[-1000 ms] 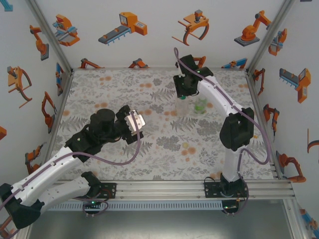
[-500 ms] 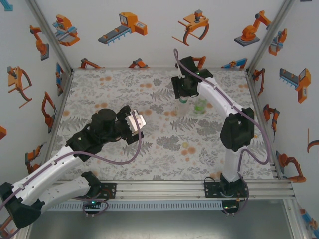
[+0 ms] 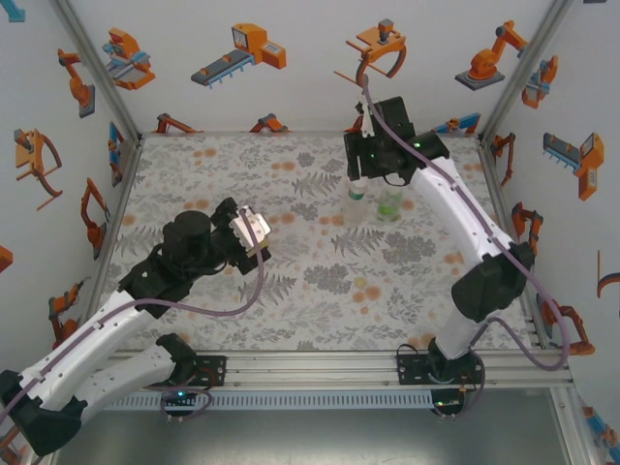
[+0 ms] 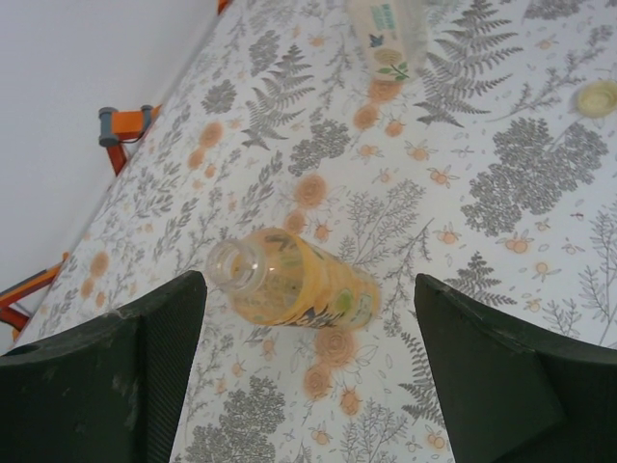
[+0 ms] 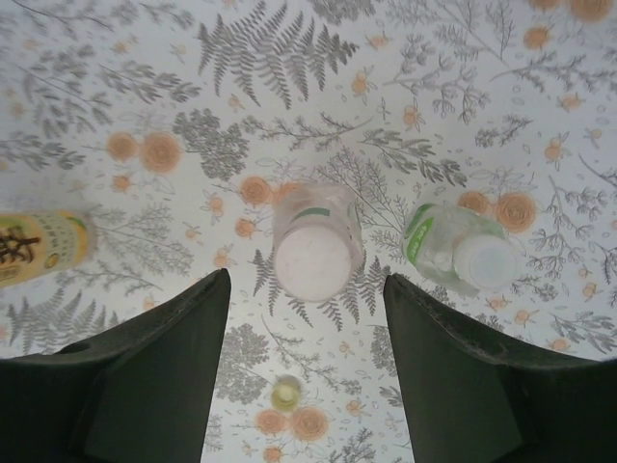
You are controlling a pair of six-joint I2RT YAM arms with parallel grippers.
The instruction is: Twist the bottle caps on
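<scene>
The amber-yellow bottle point(image 4: 294, 282) stands uncapped, its open neck point(image 4: 234, 263) toward the left wrist camera. My left gripper point(image 4: 308, 289) hovers over it, open, both fingers clear of it. In the top view the left gripper point(image 3: 250, 231) covers that bottle. The slim clear bottle point(image 5: 316, 253) point(image 3: 356, 205) wears a white cap. Beside it stands the short green bottle point(image 5: 453, 251) point(image 3: 390, 204), also with a white cap. Above the clear bottle my right gripper point(image 5: 307, 280) point(image 3: 366, 172) is open and holds nothing. A loose yellow cap point(image 5: 285, 394) point(image 3: 360, 283) point(image 4: 596, 96) lies on the table.
The floral tablecloth point(image 3: 291, 310) runs to white walls on three sides, with metal frame posts point(image 3: 102, 68) at the back corners. The clear bottle point(image 4: 386, 34) shows at the top of the left wrist view. Both bottles at the back stand close together.
My right gripper has opened, let go of the clear bottle and lifted away toward the back. My left gripper has opened wider and drawn slightly left.
</scene>
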